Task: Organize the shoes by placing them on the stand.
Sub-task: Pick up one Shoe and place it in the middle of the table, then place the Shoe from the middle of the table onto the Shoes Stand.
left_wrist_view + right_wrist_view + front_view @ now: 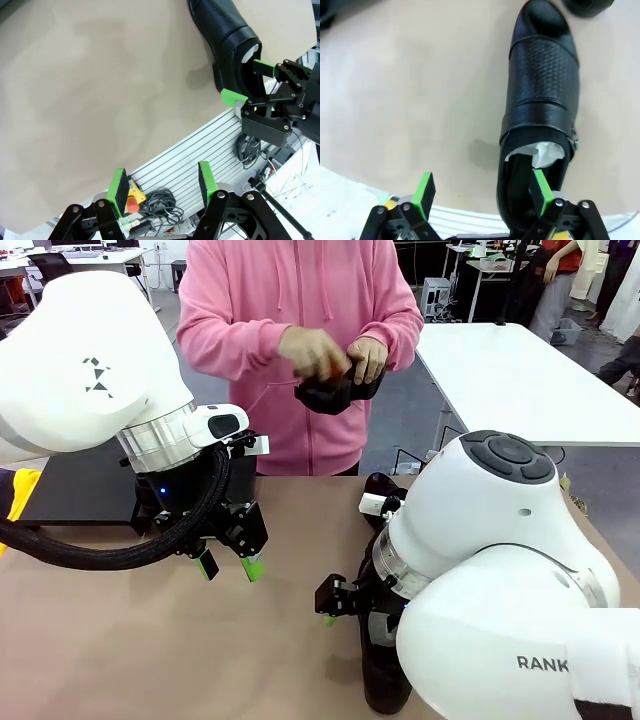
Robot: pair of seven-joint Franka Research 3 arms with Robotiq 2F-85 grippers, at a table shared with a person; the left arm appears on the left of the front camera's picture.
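Black shoes are showing, three: one shoe (542,90) lying on the tabletop (410,100), right gripper (482,187) above its heel wall with fingers wide; second shoe (335,392) in the person's hands (315,350); third shoe (585,5) peeking beyond. Left gripper (230,565) is hovering near the stand (80,485), fingers apart, empty.

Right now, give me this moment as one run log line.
left gripper: open, empty, above table | right gripper: open, one finger above opening of shoe on table | person: holding another shoe | stand: visible part bare
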